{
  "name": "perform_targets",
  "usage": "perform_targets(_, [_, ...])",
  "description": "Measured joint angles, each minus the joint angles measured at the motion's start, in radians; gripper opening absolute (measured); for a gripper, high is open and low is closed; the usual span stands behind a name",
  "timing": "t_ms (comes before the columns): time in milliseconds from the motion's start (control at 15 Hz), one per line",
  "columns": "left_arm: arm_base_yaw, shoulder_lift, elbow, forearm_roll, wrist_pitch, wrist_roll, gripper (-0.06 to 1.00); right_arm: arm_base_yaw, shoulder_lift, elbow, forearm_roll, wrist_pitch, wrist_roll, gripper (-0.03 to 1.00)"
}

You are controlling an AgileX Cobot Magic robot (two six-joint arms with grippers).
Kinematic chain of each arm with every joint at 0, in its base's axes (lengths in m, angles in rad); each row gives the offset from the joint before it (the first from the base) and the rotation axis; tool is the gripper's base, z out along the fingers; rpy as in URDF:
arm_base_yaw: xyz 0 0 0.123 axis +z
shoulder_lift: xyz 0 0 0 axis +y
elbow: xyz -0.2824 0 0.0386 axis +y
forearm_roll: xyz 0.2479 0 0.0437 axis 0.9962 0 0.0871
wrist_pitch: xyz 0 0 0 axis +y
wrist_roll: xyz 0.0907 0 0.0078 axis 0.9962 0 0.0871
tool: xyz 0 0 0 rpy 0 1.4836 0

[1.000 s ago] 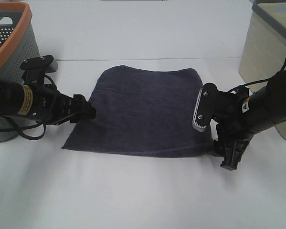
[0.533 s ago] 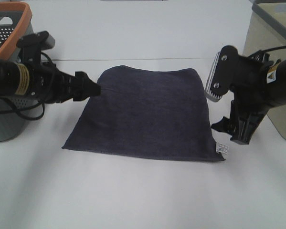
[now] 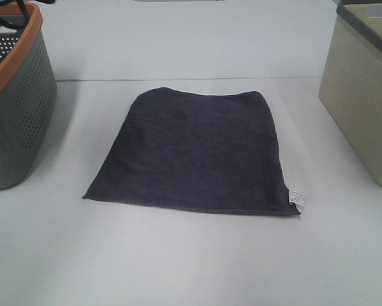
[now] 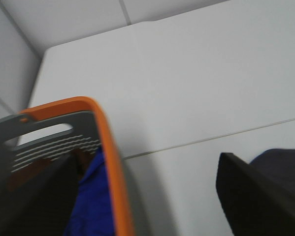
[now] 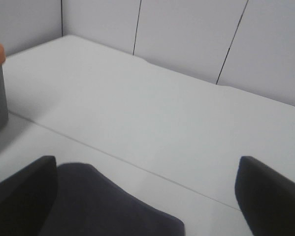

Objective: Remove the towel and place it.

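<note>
The dark charcoal-grey terry towel (image 3: 194, 154) lies flat on the white tabletop (image 3: 191, 261), below and ahead of both grippers and held by neither. The right gripper (image 5: 147, 196) stands with its black fingers (image 5: 268, 196) spread wide apart above the towel's far edge. The left gripper (image 4: 137, 196) is likewise spread, with the grey perforated basket with the orange rim (image 4: 105, 147) at one finger and the towel's corner beyond the other.

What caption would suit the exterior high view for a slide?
Dark grey towel lying flat on the white table, between an orange-rimmed basket and a beige bin; only a bit of the left arm in view.
</note>
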Motion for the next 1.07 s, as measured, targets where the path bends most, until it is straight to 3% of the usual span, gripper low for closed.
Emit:
perform_targets(67, [0.000, -0.002, -0.031, -0.074, 0.069, 0.102, 0.74, 0.000, 0.000, -0.011, 0.039, 0.000, 0.002, 0.95])
perform_targets(133, [0.006, -0.002, -0.098, -0.246, 0.184, 0.308, 0.73, 0.000, 0.001, -0.045, 0.145, 0.030, 0.005, 0.95])
perform_targets(200, [0.030, -0.002, -0.158, -0.460, 0.282, 0.525, 0.73, 0.000, 0.004, -0.063, 0.171, 0.059, 0.006, 0.95])
perform_targets(333, [0.121, -0.002, -0.267, -0.932, 0.407, 0.882, 0.73, 0.000, 0.033, -0.163, 0.204, 0.253, 0.018, 0.95])
perform_targets(400, [0.165, -0.002, -0.307, -1.078, 0.464, 0.980, 0.73, 0.000, 0.059, -0.228, 0.195, 0.404, 0.053, 0.95])
perform_targets(467, [0.201, -0.004, -0.342, -1.165, 0.515, 1.023, 0.73, 0.000, 0.090, -0.299, 0.154, 0.547, 0.120, 0.95])
perform_targets(533, [0.226, -0.015, -0.355, -1.196, 0.570, 1.040, 0.73, 0.000, 0.116, -0.380, 0.059, 0.706, 0.226, 0.94])
perform_targets(667, [0.241, -0.047, -0.357, -1.179, 0.659, 1.050, 0.73, 0.000, 0.161, -0.525, -0.198, 1.000, 0.399, 0.94])
perform_targets(800, [0.242, -0.088, -0.357, -1.157, 0.707, 1.023, 0.73, -0.001, 0.174, -0.614, -0.361, 1.223, 0.450, 0.93])
perform_targets(933, [0.242, -0.144, -0.334, -1.112, 0.749, 0.969, 0.73, -0.001, 0.152, -0.627, -0.405, 1.277, 0.465, 0.92])
perform_targets(1067, [0.242, -0.241, -0.214, -1.065, 0.754, 0.925, 0.73, -0.001, 0.092, -0.580, -0.384, 1.278, 0.466, 0.91])
